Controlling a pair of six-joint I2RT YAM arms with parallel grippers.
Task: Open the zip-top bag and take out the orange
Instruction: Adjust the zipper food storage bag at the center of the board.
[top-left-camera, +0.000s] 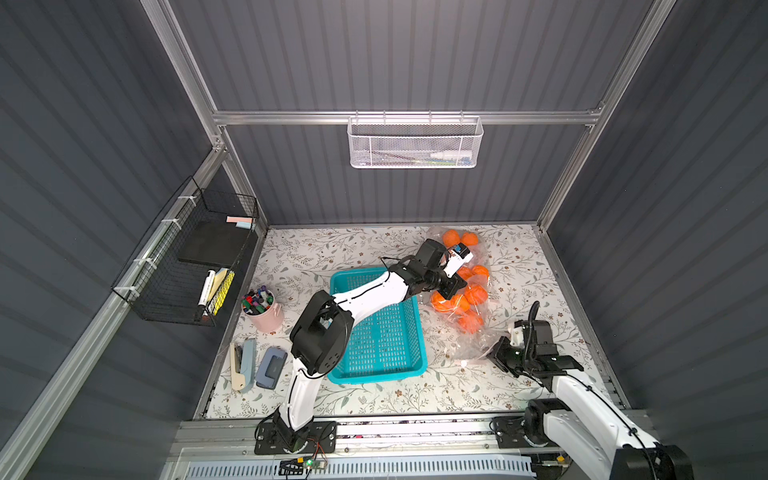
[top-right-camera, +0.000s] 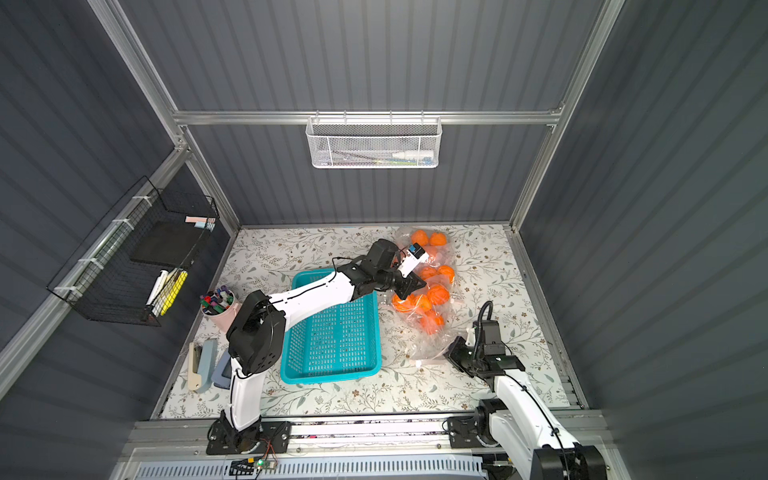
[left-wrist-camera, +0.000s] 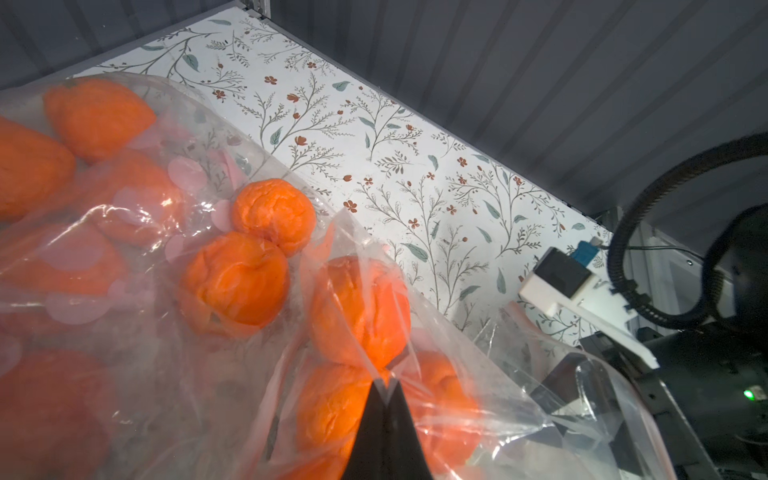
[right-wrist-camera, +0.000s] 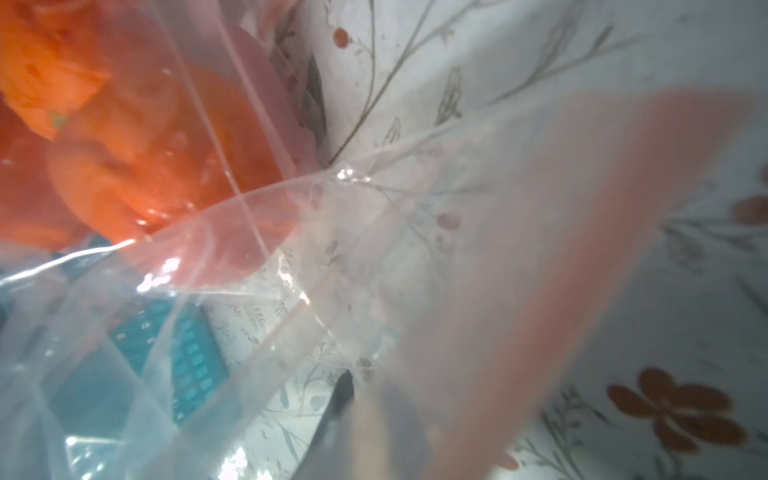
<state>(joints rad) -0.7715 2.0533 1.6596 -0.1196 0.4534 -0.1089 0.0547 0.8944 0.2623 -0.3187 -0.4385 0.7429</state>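
Left wrist view shows the left gripper (left-wrist-camera: 384, 386) pinched closed on the bag (left-wrist-camera: 187, 174) of oranges (left-wrist-camera: 272, 214); the right gripper (top-left-camera: 492, 353) is unclear.

We are peering through the crumpled clear plastic zip-top bag (right-wrist-camera: 457, 249), which is blurring the right wrist view. At lower right in a top view, it is next to the right gripper (top-left-camera: 492, 352) jaws.

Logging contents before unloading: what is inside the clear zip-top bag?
Only oranges show through the clear zip-top bag, piled together. The left arm covers some in both top views, so a full count, or anything underneath, cannot be seen.
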